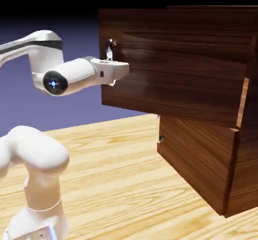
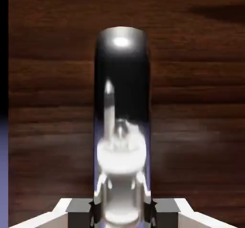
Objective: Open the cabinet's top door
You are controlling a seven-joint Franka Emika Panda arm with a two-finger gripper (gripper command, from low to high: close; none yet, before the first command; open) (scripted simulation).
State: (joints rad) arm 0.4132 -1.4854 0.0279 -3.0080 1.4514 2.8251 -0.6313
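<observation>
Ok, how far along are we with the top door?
Well along: the top door stands swung out from the cabinet, its panel well off the front above the lower door. In hand: the pincer is closed on the silver handle. Left: perhaps a little more swing if you want it wider, then letting go and backing off.

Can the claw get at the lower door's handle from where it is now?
Probably not yet: the claw is shut on the top door's handle, so it would likely have to let go first.
</observation>
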